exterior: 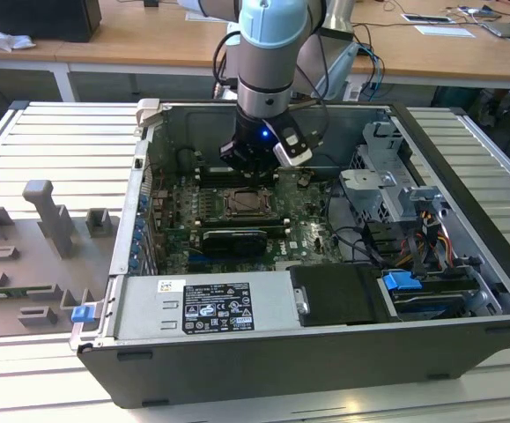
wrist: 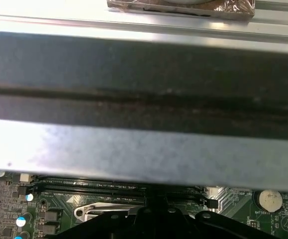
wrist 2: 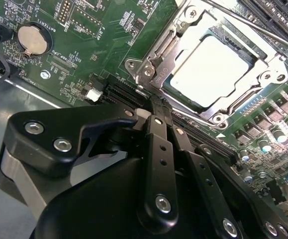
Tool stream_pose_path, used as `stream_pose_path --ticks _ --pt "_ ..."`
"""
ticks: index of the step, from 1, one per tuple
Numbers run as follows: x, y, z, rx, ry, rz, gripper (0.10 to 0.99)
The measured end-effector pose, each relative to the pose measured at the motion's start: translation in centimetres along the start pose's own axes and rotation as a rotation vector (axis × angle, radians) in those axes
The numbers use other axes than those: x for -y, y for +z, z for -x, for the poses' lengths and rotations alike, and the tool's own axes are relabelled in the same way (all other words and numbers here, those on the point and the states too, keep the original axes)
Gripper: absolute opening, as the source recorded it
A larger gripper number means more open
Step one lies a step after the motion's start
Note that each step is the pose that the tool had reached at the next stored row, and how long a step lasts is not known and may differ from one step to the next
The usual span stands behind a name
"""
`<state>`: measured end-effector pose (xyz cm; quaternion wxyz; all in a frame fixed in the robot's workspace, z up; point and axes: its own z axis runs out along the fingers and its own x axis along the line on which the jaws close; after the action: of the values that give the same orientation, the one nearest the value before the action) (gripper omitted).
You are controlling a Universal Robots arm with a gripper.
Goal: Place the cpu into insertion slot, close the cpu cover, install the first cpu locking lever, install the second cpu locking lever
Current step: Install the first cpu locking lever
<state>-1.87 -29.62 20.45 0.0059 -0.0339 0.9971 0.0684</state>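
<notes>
Gripper (wrist 2: 156,107): in the second wrist view the black fingers are pressed together to a narrow tip with nothing between them — clenched, empty.
Tip position: just at the cpu cover's near corner by the hinge, at about 7 o'clock from the chip; contact with the metal cannot be judged.
Cpu (wrist 2: 217,69): lies flat in the insertion slot (exterior: 246,204), silver top showing through the window.
Cpu cover (wrist 2: 171,47): down over the chip, framing it.
Locking levers: a thin rod (wrist 2: 243,22) runs past the cover at 1 o'clock; whether either lever is latched is unclear.
Case (exterior: 263,366): the arm reaches in from 12 o'clock in the exterior view.
Risk: the tip could slip off a springy lever — it might snap back or scrape the green board (wrist 2: 79,64).
</notes>
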Motion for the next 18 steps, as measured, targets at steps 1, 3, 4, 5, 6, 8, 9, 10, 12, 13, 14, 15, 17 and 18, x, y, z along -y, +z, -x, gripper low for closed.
stream_pose_path --ticks 1,3,4,5,6,8,9,10,12,13,14,15,17,18 --pt "0.00 0.03 0.00 0.0000 0.000 0.000 0.106" --pt "0.01 0.07 0.00 -0.0001 0.000 -0.001 0.106" --pt "0.01 0.09 0.00 -0.0002 0.000 -0.001 0.106" --pt "0.01 0.10 0.00 -0.0003 0.000 -0.002 0.106" --pt "0.02 0.10 0.00 -0.0004 0.000 -0.002 0.106" --pt "0.01 0.12 0.00 -0.0002 0.000 -0.003 0.106" --pt "0.01 0.14 0.00 -0.0002 0.000 -0.006 0.106" --pt "0.02 0.14 0.00 -0.0006 0.000 -0.010 0.106" --pt "0.02 0.14 0.00 -0.0009 0.000 -0.011 0.106" --pt "0.02 0.13 0.00 -0.0009 0.000 -0.012 0.106" --pt "0.01 0.07 0.00 -0.0008 0.000 -0.012 0.106" --pt "0.00 0.03 0.00 -0.0008 0.000 -0.012 0.106" --pt "-0.01 0.01 0.00 -0.0006 0.000 -0.013 0.106" --pt "0.00 0.02 -0.01 -0.0013 0.000 -0.019 0.106"
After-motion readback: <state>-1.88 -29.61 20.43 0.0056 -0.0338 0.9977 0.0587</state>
